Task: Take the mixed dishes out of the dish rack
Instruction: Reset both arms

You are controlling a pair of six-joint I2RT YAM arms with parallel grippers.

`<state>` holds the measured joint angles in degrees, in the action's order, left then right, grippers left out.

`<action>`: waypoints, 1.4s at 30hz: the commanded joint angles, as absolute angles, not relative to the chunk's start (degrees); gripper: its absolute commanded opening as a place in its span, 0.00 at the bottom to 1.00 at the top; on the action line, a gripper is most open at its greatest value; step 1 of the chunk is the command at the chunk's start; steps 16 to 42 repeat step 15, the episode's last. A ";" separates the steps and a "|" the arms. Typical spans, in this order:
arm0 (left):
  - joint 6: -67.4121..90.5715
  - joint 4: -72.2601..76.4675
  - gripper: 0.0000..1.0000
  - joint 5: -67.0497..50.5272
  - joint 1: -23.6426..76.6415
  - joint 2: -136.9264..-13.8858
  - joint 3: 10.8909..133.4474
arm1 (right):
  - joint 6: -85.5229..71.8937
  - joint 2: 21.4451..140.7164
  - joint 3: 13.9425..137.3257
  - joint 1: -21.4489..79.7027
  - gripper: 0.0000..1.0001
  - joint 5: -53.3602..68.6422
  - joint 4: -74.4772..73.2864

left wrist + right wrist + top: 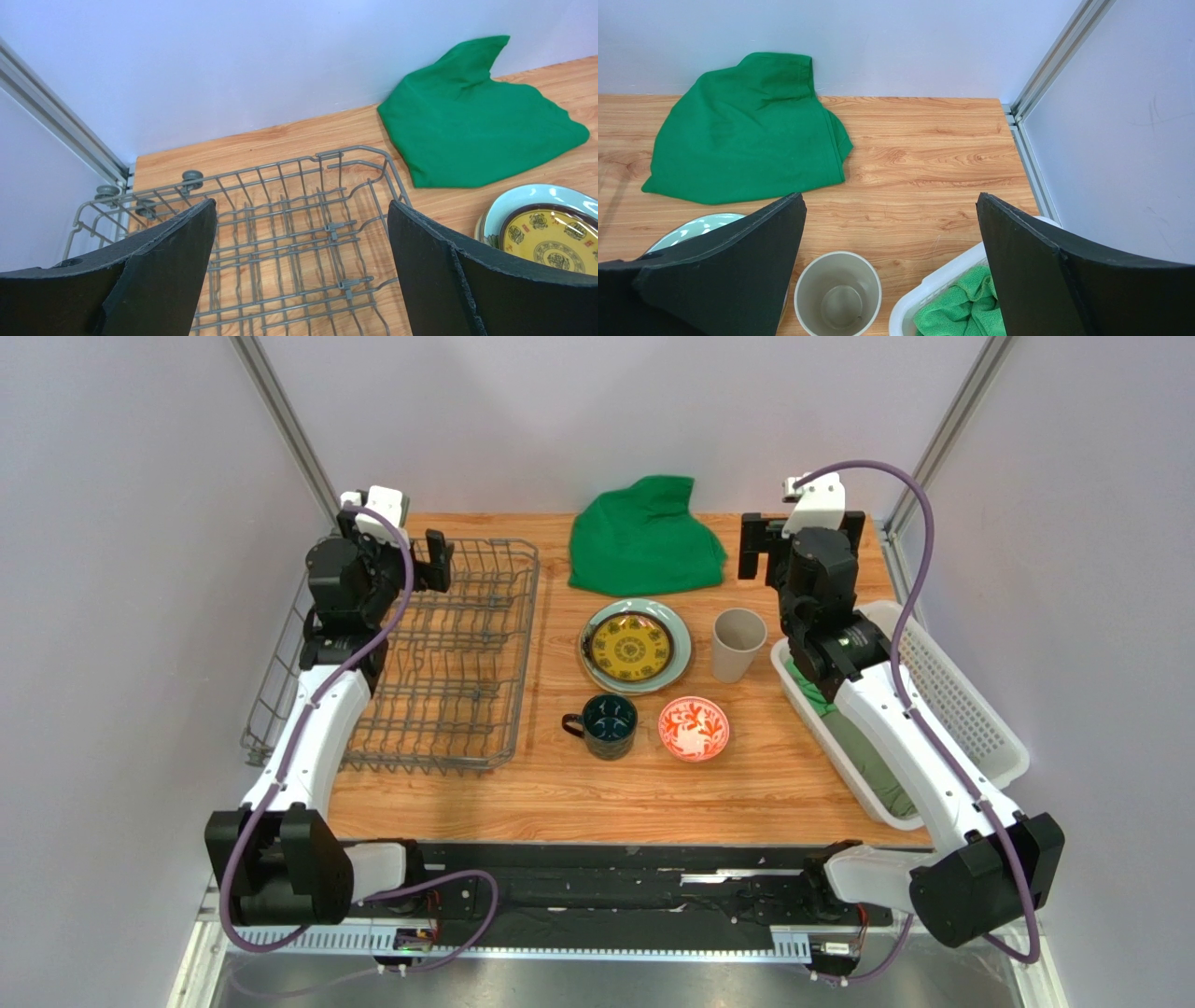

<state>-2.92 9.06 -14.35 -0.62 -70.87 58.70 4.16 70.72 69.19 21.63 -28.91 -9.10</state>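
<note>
The grey wire dish rack (421,665) stands at the table's left and holds no dishes. In the middle sit a pale green plate (676,661) with a small yellow patterned plate (629,643) on it, a beige cup (738,644), a dark teal mug (609,725) and a red-and-white bowl (693,728). My left gripper (397,546) hangs open over the rack's far end (351,155), nothing between its fingers (161,266). Behind the beige cup (837,294), my right gripper (797,546) is open and holds nothing.
A green cloth (645,539) lies bunched at the table's back, between the two grippers. A white lattice basket (968,714) with a green towel (962,308) in it stands along the right edge, under my right arm. Walls close in behind and at both sides.
</note>
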 commanded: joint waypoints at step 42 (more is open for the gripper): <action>-3.95 7.12 0.99 -13.89 -0.44 -65.48 60.03 | 4.13 69.34 68.91 21.80 0.99 -27.16 -6.50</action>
